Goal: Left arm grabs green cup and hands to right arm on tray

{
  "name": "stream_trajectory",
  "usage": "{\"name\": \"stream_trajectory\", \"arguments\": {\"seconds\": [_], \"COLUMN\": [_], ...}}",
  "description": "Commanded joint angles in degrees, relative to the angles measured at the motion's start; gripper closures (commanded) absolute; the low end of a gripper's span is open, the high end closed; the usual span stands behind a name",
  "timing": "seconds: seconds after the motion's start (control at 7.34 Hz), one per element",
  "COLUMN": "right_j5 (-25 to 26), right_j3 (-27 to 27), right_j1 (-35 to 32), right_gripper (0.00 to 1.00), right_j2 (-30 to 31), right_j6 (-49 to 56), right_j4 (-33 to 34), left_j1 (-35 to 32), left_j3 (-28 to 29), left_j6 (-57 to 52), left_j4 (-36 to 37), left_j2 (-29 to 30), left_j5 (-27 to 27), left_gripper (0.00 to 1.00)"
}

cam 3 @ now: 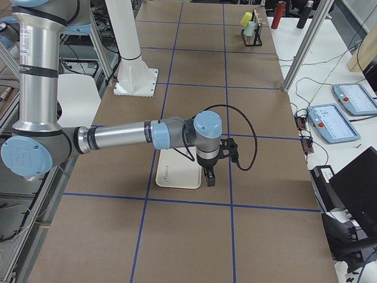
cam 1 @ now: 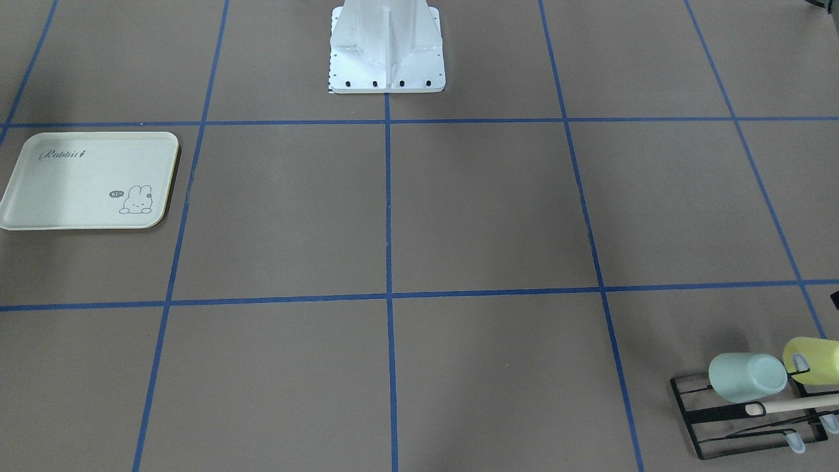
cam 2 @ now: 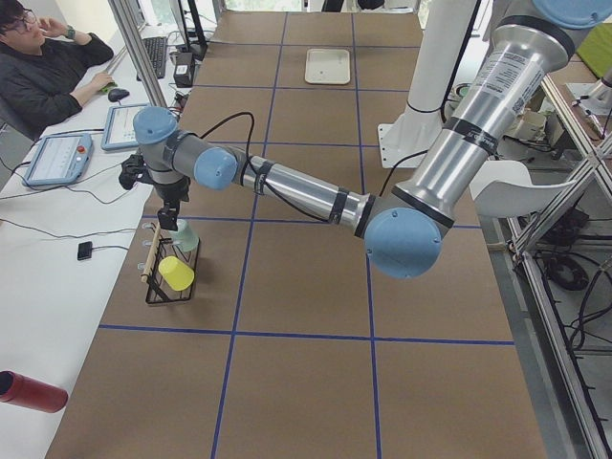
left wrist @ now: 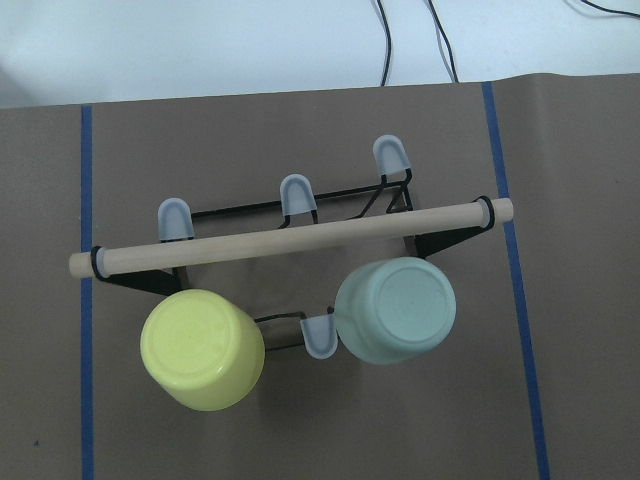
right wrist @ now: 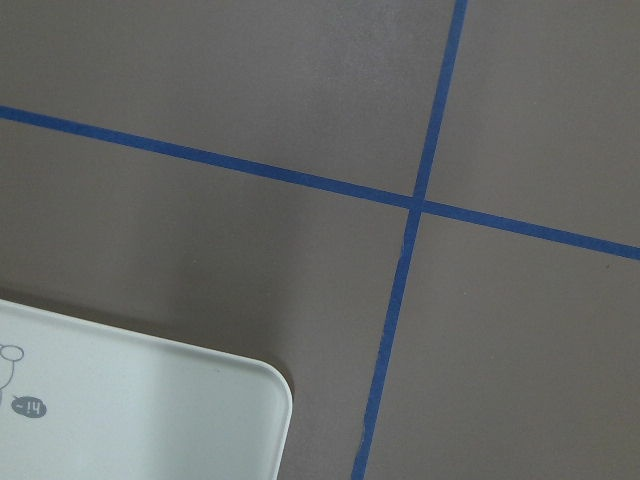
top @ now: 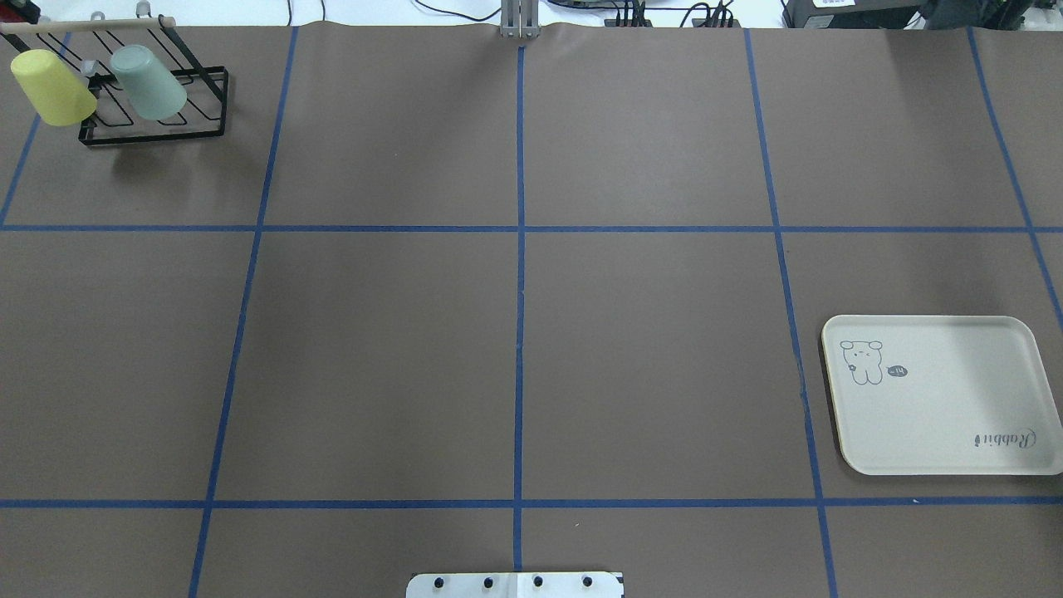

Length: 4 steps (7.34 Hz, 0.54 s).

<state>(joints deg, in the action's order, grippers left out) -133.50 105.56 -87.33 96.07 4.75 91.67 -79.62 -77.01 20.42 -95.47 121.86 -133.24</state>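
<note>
The pale green cup (cam 1: 747, 377) hangs upside down on a black wire rack (top: 158, 134), beside a yellow cup (top: 51, 87). In the left wrist view the green cup (left wrist: 395, 310) lies below and right of centre. In the exterior left view my left gripper (cam 2: 169, 218) hovers right above the green cup (cam 2: 186, 236); I cannot tell if it is open. The cream Rabbit tray (top: 938, 394) lies bare on the table. In the exterior right view my right gripper (cam 3: 210, 178) hangs by the tray's edge (cam 3: 177, 174); I cannot tell its state.
A wooden bar (left wrist: 290, 235) runs across the rack top, above both cups. The robot's white base (cam 1: 387, 49) stands at mid table. An operator (cam 2: 43, 72), tablets and cables are at the side desk. Blue tape lines grid the brown table.
</note>
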Motion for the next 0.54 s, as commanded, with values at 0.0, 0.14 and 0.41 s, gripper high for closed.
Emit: {"name": "stream_trajectory", "arguments": {"seconds": [0.0, 0.14, 0.41], "right_j5": [0.0, 0.0, 0.1], "right_j3": [0.0, 0.0, 0.0], "right_j1": [0.1, 0.1, 0.1], "right_gripper": [0.00, 0.00, 0.00], "right_j2": [0.0, 0.0, 0.0], "right_j6": [0.0, 0.0, 0.0], "right_j4": [0.0, 0.0, 0.0], "left_j1": [3.3, 4.9, 7.4], "left_j3": [8.5, 10.5, 13.9], "left_j6": [2.2, 3.1, 3.7], "left_j4": [-0.3, -0.5, -2.0], "left_j2": [6.5, 7.9, 10.0], "left_j5": [1.9, 2.0, 6.8], "left_gripper": [0.00, 0.00, 0.00]}}
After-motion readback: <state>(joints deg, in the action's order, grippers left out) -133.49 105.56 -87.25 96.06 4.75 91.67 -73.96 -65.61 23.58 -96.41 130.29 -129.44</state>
